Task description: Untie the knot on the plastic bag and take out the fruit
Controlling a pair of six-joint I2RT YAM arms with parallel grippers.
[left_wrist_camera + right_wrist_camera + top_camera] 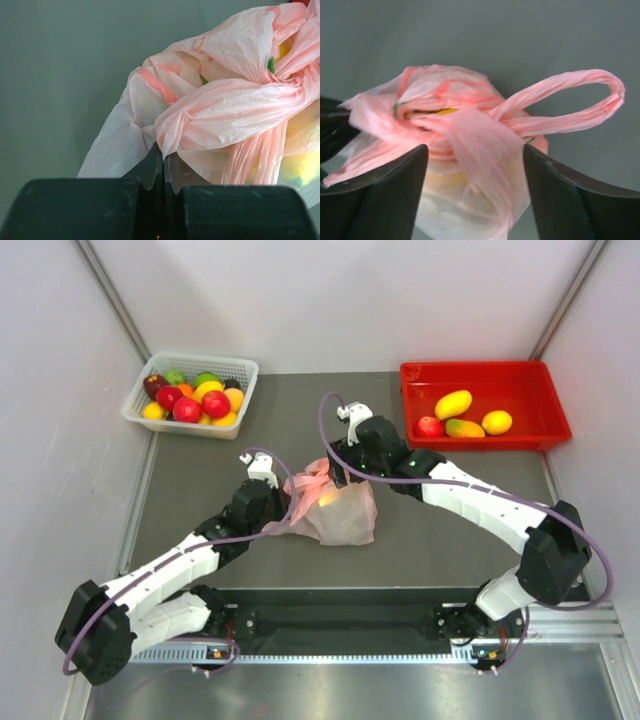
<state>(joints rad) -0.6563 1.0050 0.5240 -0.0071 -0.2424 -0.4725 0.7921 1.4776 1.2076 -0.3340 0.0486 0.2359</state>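
Right now the left hand (162, 152) is clamped shut on a gathered fold of the plastic bag (220, 110), pinning it from the side. The right hand (475, 170) is spread wide, a finger on each side of a flat strip of pink plastic hanging from the knot (496, 116); neither seems to press on it. A strap loop (580, 95) sticks out free beside the knot. The bag sits mid tabletop (450, 540) between the two arms, with the fruit (446, 111) inside, showing only as yellow and a little green through the plastic. I judge the step to be loosening the tie: the right hand should close on one strand near the knot, not on the bag wall, and draw it slowly away from the left hand, since thin film stretches and the knot tightens if yanked. The left hand must hold firm, or the whole bag will slide
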